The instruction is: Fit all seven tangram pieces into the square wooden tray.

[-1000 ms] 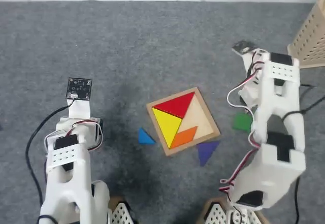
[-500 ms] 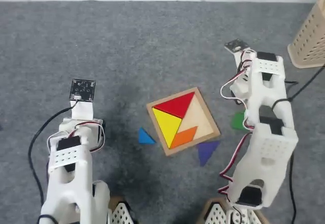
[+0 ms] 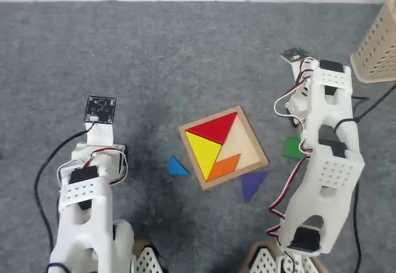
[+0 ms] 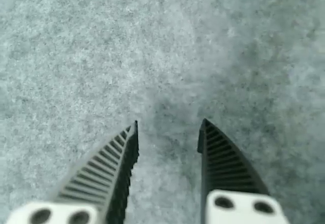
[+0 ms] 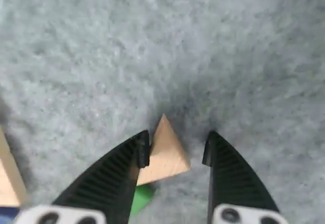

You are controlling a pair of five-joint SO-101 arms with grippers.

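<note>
The square wooden tray lies mid-table with a red triangle, a yellow triangle and an orange piece in it. On the carpet lie a small blue triangle, a purple triangle and a green piece, which the right arm partly covers. My right gripper is open, its fingers astride a plain wooden triangle beside the green piece. My left gripper is open over bare carpet, left of the tray.
A beige perforated box stands at the back right edge. The left arm is at the front left. A corner of the tray lies close to the right gripper. Grey carpet covers the table.
The right arm has shifted over the green piece, swinging slightly left and back and straightening. The left arm has barely moved. No piece has moved.
</note>
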